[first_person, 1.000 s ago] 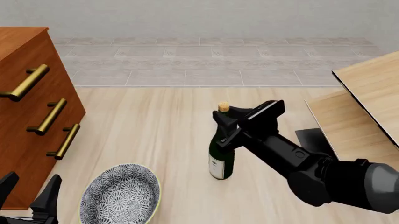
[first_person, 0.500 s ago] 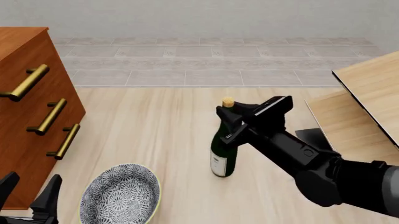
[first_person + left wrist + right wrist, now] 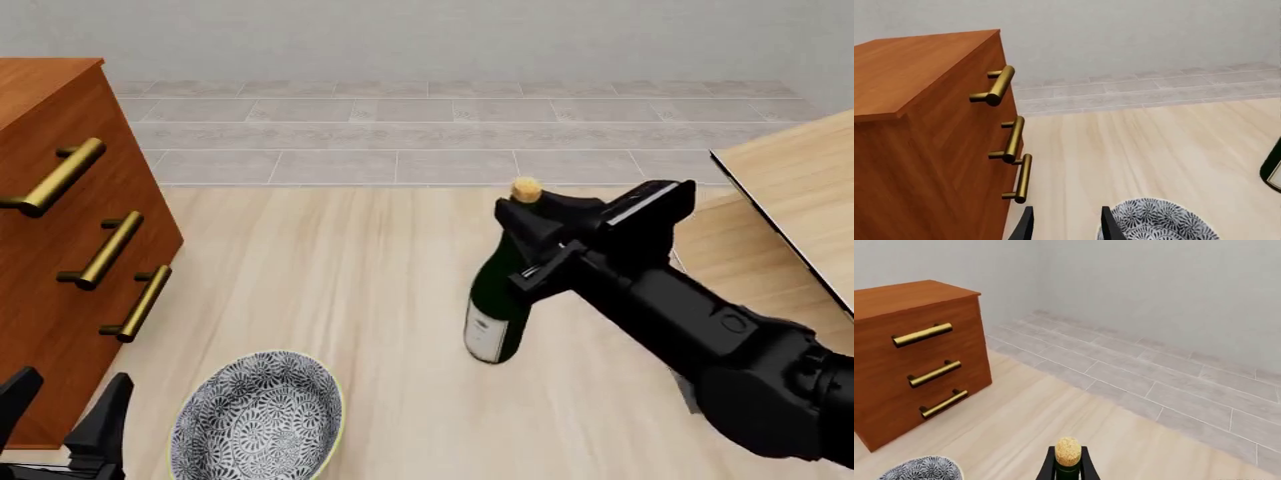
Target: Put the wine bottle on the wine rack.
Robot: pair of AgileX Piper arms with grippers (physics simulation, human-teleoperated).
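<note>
The dark green wine bottle (image 3: 495,303) leans with its tan cork (image 3: 526,190) tipped to the right, over the middle of the table. My right gripper (image 3: 525,246) is shut on its neck just under the cork. In the right wrist view the cork (image 3: 1068,451) shows between the two black fingers (image 3: 1047,469). Whether the bottle's base touches the table I cannot tell. The light tan wine rack (image 3: 787,190) stands at the right edge, a short way right of the bottle. My left gripper (image 3: 60,428) rests open and empty at the near left corner.
A reddish-brown drawer cabinet (image 3: 67,250) with brass handles fills the left side. A patterned blue-and-white bowl (image 3: 256,415) sits near the front, just right of the left gripper (image 3: 1066,230). The right arm (image 3: 721,340) stretches over the table in front of the rack.
The right gripper has carried the bottle to the right and slightly up, toward the rack. The bottle now leans more. The left arm has not moved.
</note>
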